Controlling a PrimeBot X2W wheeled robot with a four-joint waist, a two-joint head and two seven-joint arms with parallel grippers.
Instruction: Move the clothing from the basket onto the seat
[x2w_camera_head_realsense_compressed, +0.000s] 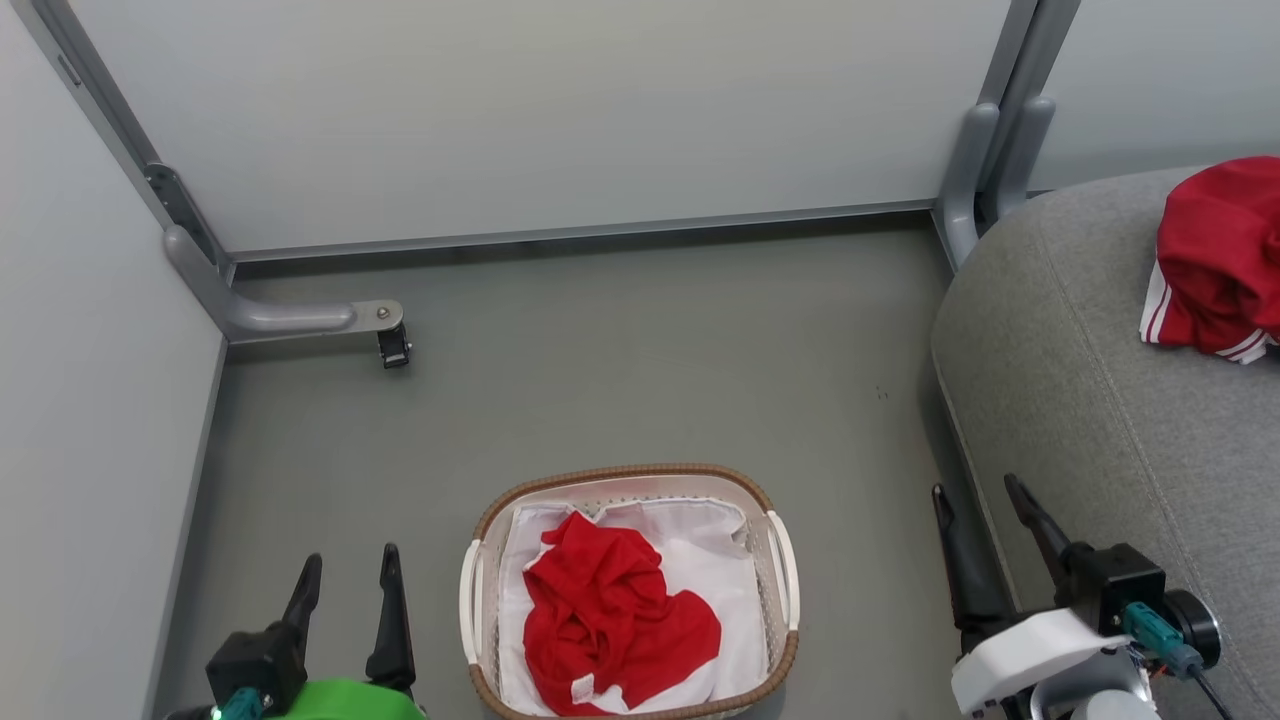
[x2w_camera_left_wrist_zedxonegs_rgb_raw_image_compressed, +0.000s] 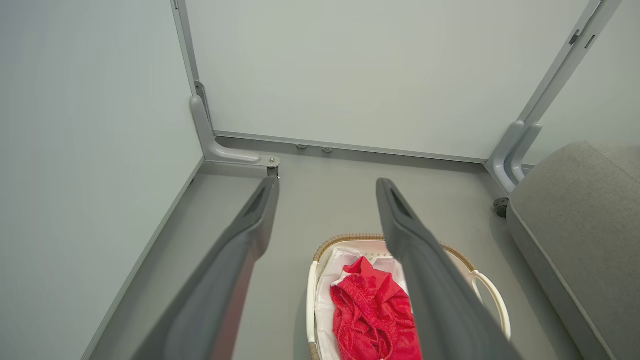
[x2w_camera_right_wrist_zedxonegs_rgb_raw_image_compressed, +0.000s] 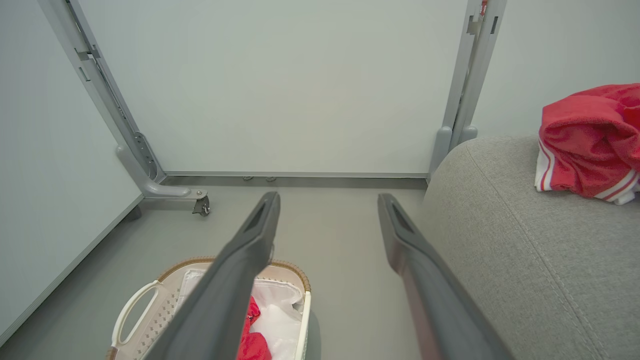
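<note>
- Left gripper (x2w_camera_head_realsense_compressed: 350, 560) is wide open and holds nothing, just left of the basket (x2w_camera_head_realsense_compressed: 630, 470).
- Right gripper (x2w_camera_head_realsense_compressed: 975, 490) is wide open and empty too, beside the seat (x2w_camera_head_realsense_compressed: 1080, 420).
- Crumpled red garment (x2w_camera_head_realsense_compressed: 610, 620) lies in the basket on a white liner (x2w_camera_head_realsense_compressed: 720, 545).
- Striped red garment (x2w_camera_head_realsense_compressed: 1215, 250) lies on the seat.

floor (x2w_camera_head_realsense_compressed: 620, 350): grey, matte, spread ahead of me | back panel (x2w_camera_head_realsense_compressed: 540, 110): pale, plain, upright along the far edge | left panel (x2w_camera_head_realsense_compressed: 80, 400): same finish, meets the back one at a corner | frame foot (x2w_camera_head_realsense_compressed: 300, 318): grey metal, on the floor at that corner, black caster (x2w_camera_head_realsense_compressed: 393, 347) at its tip | twin posts (x2w_camera_head_realsense_compressed: 985, 160): grey, to my far right (rounded bases) | white liner cloth (x2w_camera_head_realsense_compressed: 700, 545): crumpled, close to me
</note>
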